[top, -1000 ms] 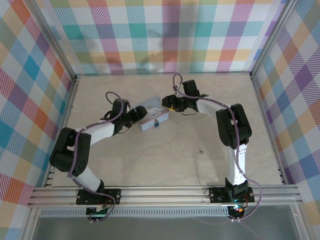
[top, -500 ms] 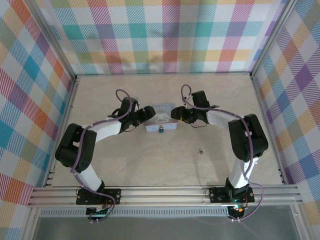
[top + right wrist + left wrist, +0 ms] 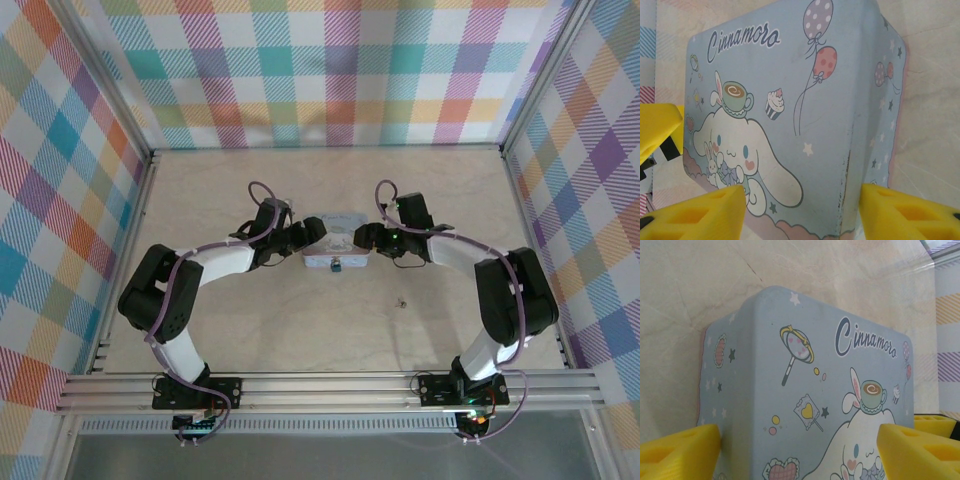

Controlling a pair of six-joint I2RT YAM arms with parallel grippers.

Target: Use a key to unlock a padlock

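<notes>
Setup stage: left tool (image 3: pixel 797 435) and right tool (image 3: pixel 800 195) straddle the tin (image 3: pixel 336 243), jaws wide, grip unclear. Padlock (image 3: pixel 336 265) sits at its near side; key (image 3: pixel 401 301) lies apart on the worktop (image 3: pixel 250 330), unpicked. Next likely needs a fine pinch.

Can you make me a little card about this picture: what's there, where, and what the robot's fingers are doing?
Box: pale blue rectangular tin with a white cartoon figure, flat mid-table.
Lock: tiny dark-blue padlock, at the tin's near side.
Key: small silvery metal key, alone on the beige table, toward the right arm.
Left yellow fingers: wide apart at the tin's left end; grip unclear.
Right yellow fingers: wide apart at its right end; grip unclear.
</notes>
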